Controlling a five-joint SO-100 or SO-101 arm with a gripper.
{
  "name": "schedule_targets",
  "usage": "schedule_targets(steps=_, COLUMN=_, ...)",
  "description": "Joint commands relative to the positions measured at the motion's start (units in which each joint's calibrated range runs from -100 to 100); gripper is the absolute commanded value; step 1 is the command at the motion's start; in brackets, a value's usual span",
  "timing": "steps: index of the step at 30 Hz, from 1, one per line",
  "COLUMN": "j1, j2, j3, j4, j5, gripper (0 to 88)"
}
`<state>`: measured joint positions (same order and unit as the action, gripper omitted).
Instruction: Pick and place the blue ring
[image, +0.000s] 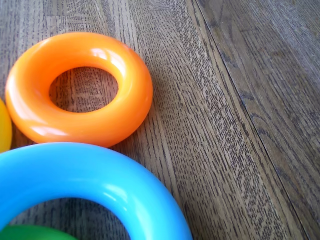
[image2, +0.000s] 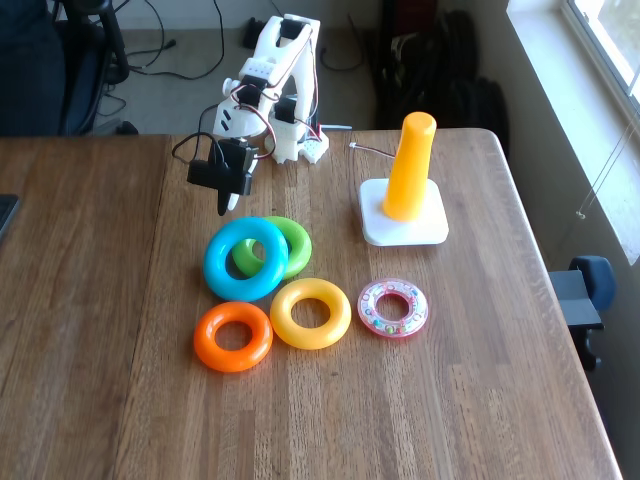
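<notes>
The blue ring (image2: 217, 264) lies on the wooden table, tilted, with its right side resting on the green ring (image2: 296, 246). In the wrist view the blue ring (image: 100, 170) fills the lower left, close to the camera, with a sliver of green ring (image: 30, 234) showing through its hole. My gripper (image2: 227, 203) hangs pointing down just behind the blue ring's far left edge and does not touch it. Its fingers look closed together with nothing between them.
An orange ring (image2: 206, 338) (image: 30, 100), a yellow ring (image2: 286, 316) (image: 2, 132) and a pink ring (image2: 368, 308) lie in front of the blue one. A yellow-orange peg (image2: 410, 160) on a white base (image2: 400, 230) stands to the right. Bare wood lies on the left.
</notes>
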<state>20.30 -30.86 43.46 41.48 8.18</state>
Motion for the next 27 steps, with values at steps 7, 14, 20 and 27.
schedule_targets(steps=7, j1=-0.76, j2=-0.50, j3=-5.98, j4=-0.56, j5=0.00, gripper=26.1)
schedule_targets(steps=14, j1=-0.91, j2=-0.59, j3=-0.88, j4=-0.56, j5=0.24, gripper=26.1)
schedule_targets(steps=20, j1=-4.53, j2=-0.67, j3=4.58, j4=-0.48, j5=0.29, gripper=26.1)
schedule_targets(steps=27, j1=-9.03, j2=-1.59, j3=6.46, j4=6.00, j5=0.00, gripper=26.1)
